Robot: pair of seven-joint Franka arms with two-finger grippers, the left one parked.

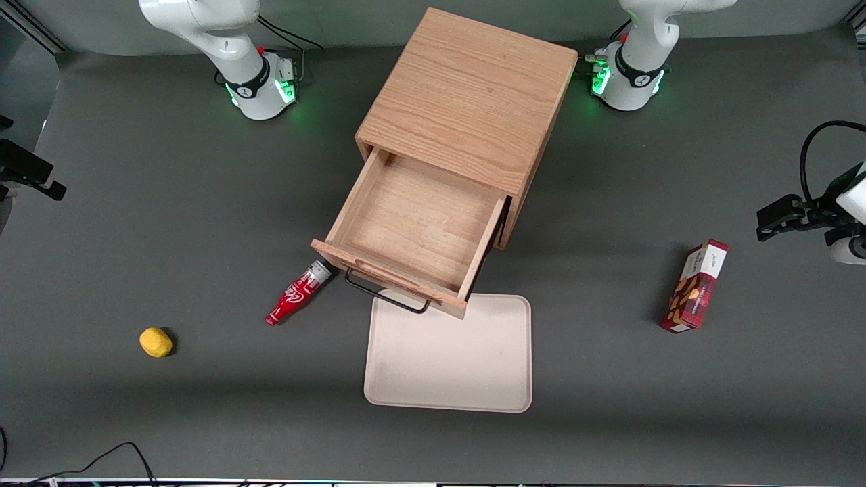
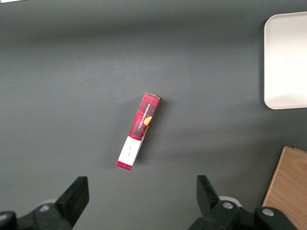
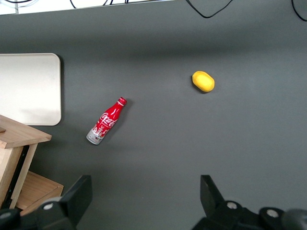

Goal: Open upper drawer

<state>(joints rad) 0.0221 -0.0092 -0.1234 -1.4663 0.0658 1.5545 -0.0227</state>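
Note:
The upper drawer [image 1: 413, 223] of the light-oak cabinet [image 1: 467, 88] stands pulled far out and is empty inside. Its thin black bar handle [image 1: 385, 295] hangs over the edge of the beige tray. A corner of the drawer shows in the right wrist view [image 3: 21, 136]. My right gripper [image 3: 144, 201] is open and empty, its two black fingers [image 3: 76, 196] wide apart. It hovers over bare table toward the working arm's end, well away from the drawer and touching nothing. The lower drawer front is hidden under the open drawer.
A red cola bottle [image 1: 298, 295] lies beside the drawer's front corner. A yellow lemon [image 1: 155, 341] lies toward the working arm's end. A beige tray [image 1: 450, 379] lies in front of the drawer. A red cookie box [image 1: 697, 287] lies toward the parked arm's end.

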